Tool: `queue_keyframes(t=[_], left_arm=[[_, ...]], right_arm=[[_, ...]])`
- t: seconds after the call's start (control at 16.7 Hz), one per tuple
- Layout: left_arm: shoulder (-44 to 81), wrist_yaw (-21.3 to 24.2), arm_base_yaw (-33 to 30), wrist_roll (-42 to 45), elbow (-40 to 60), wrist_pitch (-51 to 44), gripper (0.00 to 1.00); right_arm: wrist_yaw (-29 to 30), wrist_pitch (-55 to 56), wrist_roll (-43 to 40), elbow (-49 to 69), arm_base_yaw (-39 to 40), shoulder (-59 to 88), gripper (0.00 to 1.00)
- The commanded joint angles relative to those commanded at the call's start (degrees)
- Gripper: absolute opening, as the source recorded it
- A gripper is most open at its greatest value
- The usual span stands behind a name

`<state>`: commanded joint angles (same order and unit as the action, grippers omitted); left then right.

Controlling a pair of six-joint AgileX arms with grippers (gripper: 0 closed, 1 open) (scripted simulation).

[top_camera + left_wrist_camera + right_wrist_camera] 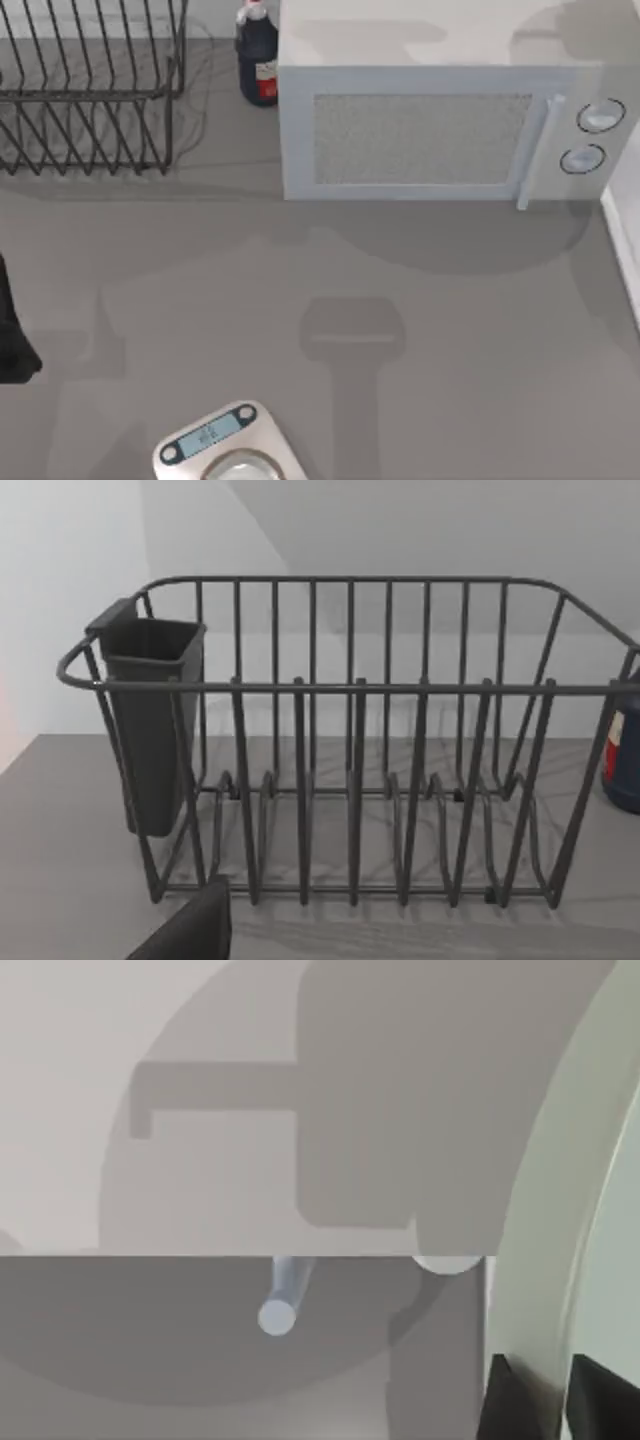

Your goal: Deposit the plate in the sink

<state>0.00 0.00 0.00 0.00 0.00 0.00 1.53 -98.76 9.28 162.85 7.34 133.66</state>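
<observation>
our right gripper (528, 1395) pinches mint-green plate (560, 1220) by rim, above microwave (440, 120) top; left arm (12, 330) parked at table's left edge, can't tell its fingers

I saw a pale mint-green plate (560, 1210) beside my black right gripper (545, 1395), a dark grey wire rack (350, 740), a white microwave (440, 110) with speckled door.
</observation>
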Motion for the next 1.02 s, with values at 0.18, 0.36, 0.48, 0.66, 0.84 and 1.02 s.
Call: queue_keyframes(t=[0.18,0.36,0.48,0.66,0.84,1.02], left_arm=[[0.0,0.0,0.0,0.0,0.0,0.0,1.0],[0.0,0.0,0.0,0.0,0.0,0.0,1.0],[0.0,0.0,0.0,0.0,0.0,0.0,1.0],[0.0,0.0,0.0,0.0,0.0,0.0,1.0],[0.0,0.0,0.0,0.0,0.0,0.0,1.0],[0.0,0.0,0.0,0.0,0.0,0.0,1.0]], right_arm=[[-0.2,-0.5,-6.3,3.9,-6.7,9.6,0.0],[-0.7,-1.4,-10.5,4.1,-10.3,17.8,0.0],[-0.9,-1.8,-12.2,3.5,-11.7,20.9,0.0],[-1.0,-1.9,-12.6,3.3,-12.1,21.6,0.0],[-1.0,-1.9,-12.6,3.3,-12.1,21.6,0.08],[-1.0,-1.9,-12.6,3.3,-12.1,21.6,0.3]])
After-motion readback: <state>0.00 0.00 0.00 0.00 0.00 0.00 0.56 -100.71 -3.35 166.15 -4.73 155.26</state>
